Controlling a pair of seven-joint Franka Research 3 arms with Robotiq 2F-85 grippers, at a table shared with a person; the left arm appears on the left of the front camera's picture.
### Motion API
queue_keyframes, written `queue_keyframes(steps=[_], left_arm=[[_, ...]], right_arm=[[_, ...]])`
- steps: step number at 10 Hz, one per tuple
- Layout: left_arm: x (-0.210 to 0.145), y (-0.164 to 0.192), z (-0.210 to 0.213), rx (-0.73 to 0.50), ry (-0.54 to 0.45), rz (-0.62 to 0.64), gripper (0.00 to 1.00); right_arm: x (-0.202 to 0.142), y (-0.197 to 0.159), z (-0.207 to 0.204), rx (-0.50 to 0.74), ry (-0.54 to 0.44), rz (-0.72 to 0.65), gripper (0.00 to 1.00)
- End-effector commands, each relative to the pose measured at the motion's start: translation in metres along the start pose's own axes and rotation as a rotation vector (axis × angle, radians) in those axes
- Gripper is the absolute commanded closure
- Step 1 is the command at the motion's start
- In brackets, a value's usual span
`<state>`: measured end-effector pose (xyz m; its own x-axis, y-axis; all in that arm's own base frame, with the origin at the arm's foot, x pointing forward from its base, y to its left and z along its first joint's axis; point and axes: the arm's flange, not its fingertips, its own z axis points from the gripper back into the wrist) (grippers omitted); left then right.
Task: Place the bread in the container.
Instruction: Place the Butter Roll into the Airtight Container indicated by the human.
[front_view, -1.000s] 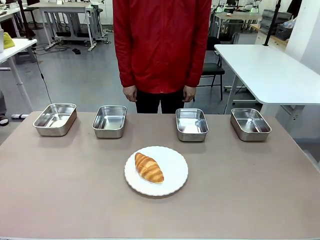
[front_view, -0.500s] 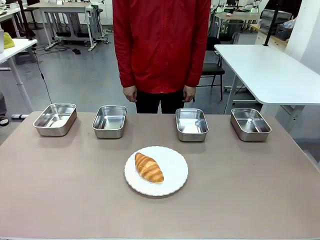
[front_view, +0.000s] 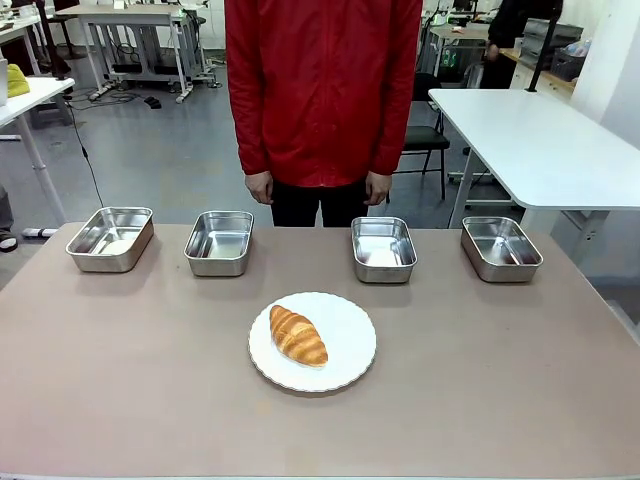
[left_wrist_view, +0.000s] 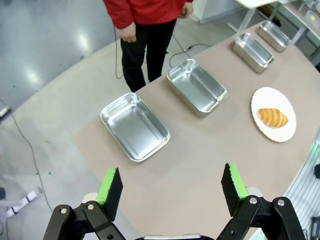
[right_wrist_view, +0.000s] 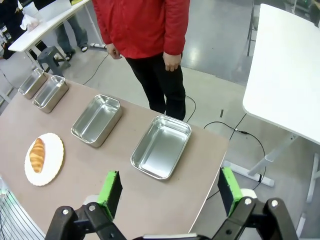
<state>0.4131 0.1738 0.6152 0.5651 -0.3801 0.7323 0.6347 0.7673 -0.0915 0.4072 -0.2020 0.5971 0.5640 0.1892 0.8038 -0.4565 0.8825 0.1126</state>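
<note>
— Four steel pans stand in a row along the far side of the table (front_view: 480, 390); counting from the robot's left, the first pan (front_view: 110, 238), the second pan (front_view: 219, 241), the third pan (front_view: 383, 248) and the fourth pan (front_view: 501, 247); all four look empty.

— And the croissant?

— The croissant (front_view: 298, 336) lies on a round white plate (front_view: 352, 318), a little left of the plate's middle; the plate sits nearer the robot than the row, level with the gap between the second pan and the third pan, and apart from both; nothing touches the croissant.

— What of the grippers?

— The left gripper (left_wrist_view: 171, 182) hangs above the table's left end, jaws spread wide, its green pads (left_wrist_view: 107, 184) facing each other with nothing held between them; the first pan lies just beyond it in its wrist view. The right gripper (right_wrist_view: 169, 186) hangs above the right end, spread just as wide and holding nothing; the fourth pan lies beyond it.

— The person?

— A person in a red jacket (front_view: 322, 90) stands at the far edge, behind the gap between the two middle pans; both hands hang at the sides, off the table.
</note>
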Motion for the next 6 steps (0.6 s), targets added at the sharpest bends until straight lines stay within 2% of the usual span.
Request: queue_keyframes(steps=[1,3,6], left_arm=[[-0.009,-0.02,-0.002,0.065,0.009,0.008,0.0],[-0.012,-0.031,0.001,0.068,-0.034,-0.064,0.0],[-0.016,-0.035,0.001,0.01,-0.037,-0.147,0.0]], right_arm=[[-0.001,0.007,0.003,0.011,-0.023,-0.016,0.0],[-0.001,0.008,0.005,0.014,-0.029,-0.015,0.0],[-0.001,0.006,0.005,0.022,-0.03,-0.02,0.0]])
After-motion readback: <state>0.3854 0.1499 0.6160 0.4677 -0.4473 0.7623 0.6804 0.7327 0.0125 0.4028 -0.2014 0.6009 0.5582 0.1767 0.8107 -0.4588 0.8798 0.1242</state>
